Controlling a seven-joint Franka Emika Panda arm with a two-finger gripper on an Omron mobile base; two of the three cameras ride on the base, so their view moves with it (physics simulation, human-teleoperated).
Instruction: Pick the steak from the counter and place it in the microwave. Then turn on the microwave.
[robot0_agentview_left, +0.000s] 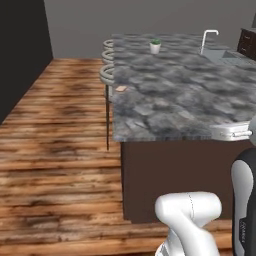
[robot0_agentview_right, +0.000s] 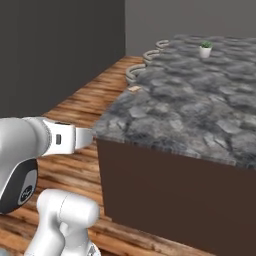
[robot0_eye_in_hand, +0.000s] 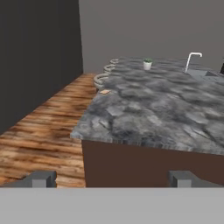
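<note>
Hand view looks straight over the near corner of the table (robot0_eye_in_hand: 153, 113), and the gripper (robot0_eye_in_hand: 113, 178) is wide open with nothing between its two dark fingertips (robot0_eye_in_hand: 43, 178). It hangs in front of the table's brown base, well short of anything to grab.

So where's the steak (robot0_eye_in_hand: 104, 92)? It's that tiny pinkish-tan flat bit right at the table's left edge, farther along, just beside the nearest of the coiled stools (robot0_eye_in_hand: 101, 78). From the gripper that's ahead and a little to the left. Too small to call its long axis, honestly. Left base view shows the same speck (robot0_agentview_left: 121, 88) near that edge.

Containers: a small white pot with a plant (robot0_eye_in_hand: 148, 64) in it sits far back, and there's a sink with a white faucet (robot0_eye_in_hand: 192, 59) on the right. What shows at the near right edge in the left base view is just the gripper.

My guess is the reach needs to go up and forward-left.
</note>
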